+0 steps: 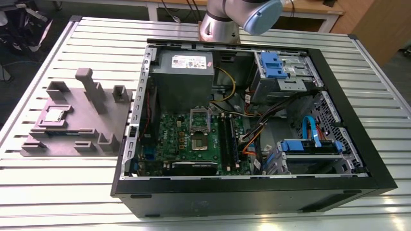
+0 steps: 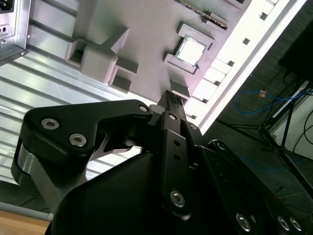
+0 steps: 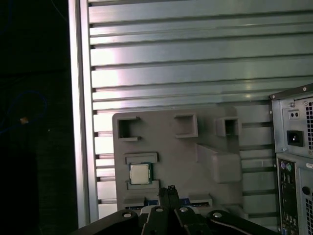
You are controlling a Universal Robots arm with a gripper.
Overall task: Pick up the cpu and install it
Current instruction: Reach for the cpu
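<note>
The cpu [image 1: 55,115] is a small square chip with a silvery top. It lies flat in a pocket of the grey fixture block [image 1: 83,127] on the table, at the exterior view's left of the open computer case [image 1: 257,192]. Both wrist views look down on the cpu [image 2: 190,50] [image 3: 140,174] from well above. My gripper [image 3: 171,188] [image 2: 171,96] hangs high over the fixture, apart from the chip, with its black fingers together and nothing between them. On the green motherboard, the cpu socket [image 1: 199,143] stands open with its frame lifted.
One upright post rises from the fixture block. Inside the case are a grey power supply [image 1: 183,67], black memory sticks [image 1: 228,139], blue drive brackets [image 1: 308,146] and loose cables [image 1: 257,125]. The arm's base [image 1: 222,21] stands behind the case. The slatted table's edge [image 3: 80,122] runs near the fixture.
</note>
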